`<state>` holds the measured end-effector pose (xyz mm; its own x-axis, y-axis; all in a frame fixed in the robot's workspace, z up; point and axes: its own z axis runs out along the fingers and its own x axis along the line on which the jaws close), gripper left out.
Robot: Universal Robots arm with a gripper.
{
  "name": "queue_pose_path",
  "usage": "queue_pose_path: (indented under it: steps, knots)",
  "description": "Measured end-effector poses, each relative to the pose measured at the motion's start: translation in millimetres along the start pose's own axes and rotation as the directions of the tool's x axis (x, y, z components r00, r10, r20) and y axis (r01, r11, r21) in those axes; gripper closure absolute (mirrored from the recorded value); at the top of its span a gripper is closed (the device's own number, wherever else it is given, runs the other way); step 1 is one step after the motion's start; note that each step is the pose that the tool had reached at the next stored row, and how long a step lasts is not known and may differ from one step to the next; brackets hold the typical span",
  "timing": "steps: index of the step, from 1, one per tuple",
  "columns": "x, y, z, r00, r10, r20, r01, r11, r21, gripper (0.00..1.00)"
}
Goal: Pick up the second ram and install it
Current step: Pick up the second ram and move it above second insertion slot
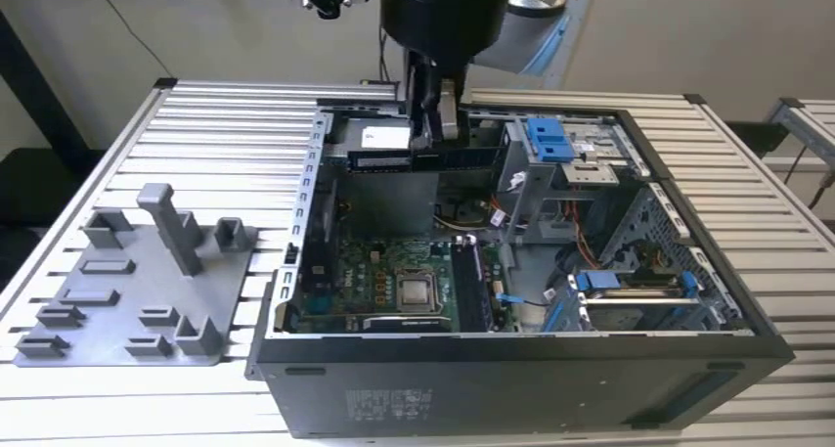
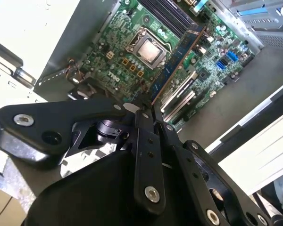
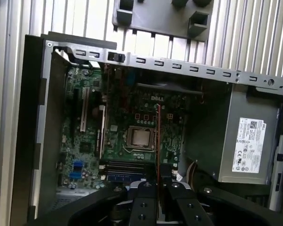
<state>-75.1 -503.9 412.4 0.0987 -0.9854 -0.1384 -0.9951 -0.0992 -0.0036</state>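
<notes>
My gripper (image 1: 437,139) hangs over the open computer case (image 1: 522,379) and is shut on the second ram (image 1: 424,159), a long dark stick with a white label. I hold the stick level, above the back of the case. In the second wrist view the ram (image 2: 179,52) runs edge-on from the gripper (image 2: 146,107) out over the green motherboard (image 2: 113,70). In the first wrist view the ram (image 3: 158,136) is a thin line over the processor socket (image 3: 140,136), with the gripper (image 3: 158,181) shut on its near end. The black memory slots (image 1: 467,286) lie beside the socket, far below the stick.
A grey fixture plate (image 1: 131,281) with upright pegs lies on the slatted table at the exterior view's left. Inside the case are the grey power-supply box (image 3: 236,141), blue drive brackets (image 1: 549,139) and loose cables (image 1: 470,212). The case walls rise around the motherboard.
</notes>
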Motion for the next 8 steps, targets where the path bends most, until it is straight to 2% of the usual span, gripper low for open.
queue_pose_path:
  steps: [8]
  knots:
    - [1.3,-11.9,0.0,0.9988,-0.049,0.0002,0.049,0.9988,-0.0069,0.86]
